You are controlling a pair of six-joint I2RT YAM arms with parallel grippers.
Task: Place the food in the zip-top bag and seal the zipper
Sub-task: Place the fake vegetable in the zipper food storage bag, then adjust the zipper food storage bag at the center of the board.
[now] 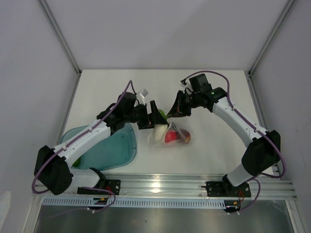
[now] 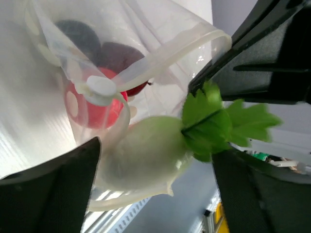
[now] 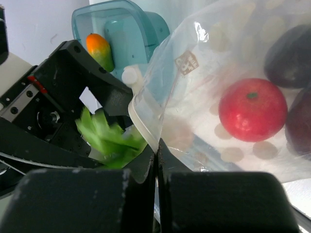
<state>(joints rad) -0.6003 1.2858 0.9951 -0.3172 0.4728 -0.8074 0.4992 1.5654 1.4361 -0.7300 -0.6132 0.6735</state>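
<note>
The clear zip-top bag [image 1: 179,133] hangs over the table's middle, mouth toward the left arm. My right gripper [image 3: 156,150] is shut on its rim, by the zipper [image 2: 160,58]. Inside lie a red fruit [image 3: 252,109] and a dark maroon piece [image 3: 291,41]. A white oblong piece [image 2: 146,155] with green leaves [image 2: 214,124] sits half inside the mouth. My left gripper [image 2: 155,160] stands open around it, and its fingers [image 2: 53,189] do not press the piece. From above, the left gripper [image 1: 153,116] and right gripper [image 1: 175,109] nearly meet over the bag.
A teal translucent tray [image 1: 114,150] lies left of the bag, under the left arm, with an orange and green piece [image 3: 98,48] in it. A metal rail [image 1: 160,187] runs along the near edge. White walls close in the table on three sides.
</note>
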